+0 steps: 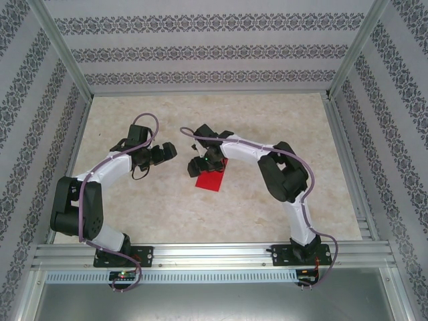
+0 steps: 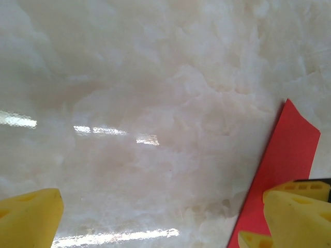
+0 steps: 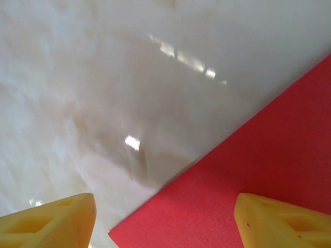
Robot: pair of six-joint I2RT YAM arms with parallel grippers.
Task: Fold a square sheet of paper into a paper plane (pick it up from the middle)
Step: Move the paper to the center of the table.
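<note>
The square sheet of paper (image 1: 212, 179) is bright red and lies flat on the marble table, near the middle. My right gripper (image 1: 199, 165) hovers over the sheet's left part, open. In the right wrist view the red sheet (image 3: 248, 170) spreads under the gap, with one corner at the bottom between the yellow fingers (image 3: 282, 222) of my right gripper (image 3: 165, 212). My left gripper (image 1: 170, 152) is open a little to the left of the sheet, over bare table. In the left wrist view my left gripper (image 2: 161, 206) holds nothing, and the sheet's edge (image 2: 287, 155) runs beside its right finger (image 2: 297, 219). The paper plane is out of view.
The marble tabletop (image 1: 267, 214) stretches round the sheet on all sides. Patterned walls (image 1: 200, 50) and metal frame posts enclose the back and sides. A metal rail (image 1: 214, 254) carrying both arm bases runs along the near edge.
</note>
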